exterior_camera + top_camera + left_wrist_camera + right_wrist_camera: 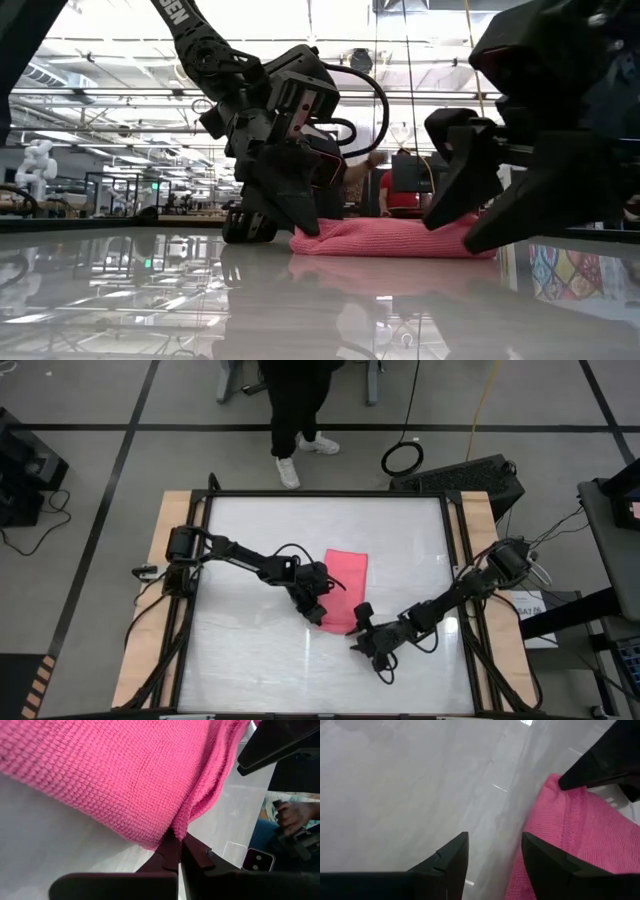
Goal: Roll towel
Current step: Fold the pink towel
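The pink towel [347, 572] lies on the white table [250, 660] near its middle, as a narrow strip running from far to near. In the low view the towel [390, 238] shows as a thick, low bundle. My left gripper [318, 612] is shut on the towel's near left corner. My right gripper [358, 624] is open at the towel's near end. In the right wrist view [495, 842] one of its fingers stands over bare table and the other [545, 867] at the towel's edge [555, 820]. My left gripper pinches the towel's near left corner [186, 817] between its two shut fingers, at a seam where the cloth bunches. The fingers slant down from the table's left. The towel lies on the table. My right gripper: I cannot tell whether its finger touches the towel.
A person [295, 410] stands beyond the table's far edge. A black case [460, 475] sits past the far right corner. Wooden rails [150, 600] run along the table's left and right sides. Bare table lies to the left and near side of the towel.
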